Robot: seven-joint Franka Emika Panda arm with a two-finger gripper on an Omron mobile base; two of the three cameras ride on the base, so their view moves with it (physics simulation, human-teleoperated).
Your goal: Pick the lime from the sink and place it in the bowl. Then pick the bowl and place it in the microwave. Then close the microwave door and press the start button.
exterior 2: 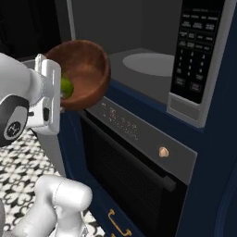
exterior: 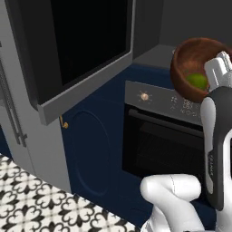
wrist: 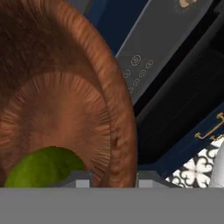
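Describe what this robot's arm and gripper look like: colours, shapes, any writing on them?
The arm is made of smooth, rounded white shells with dark grey bands at the joints. One segment carries small lettering along its dark side, too small to read, and a round dark cap in the right base view bears a pale logo. The gripper has a boxy white body and small grey fingertips.
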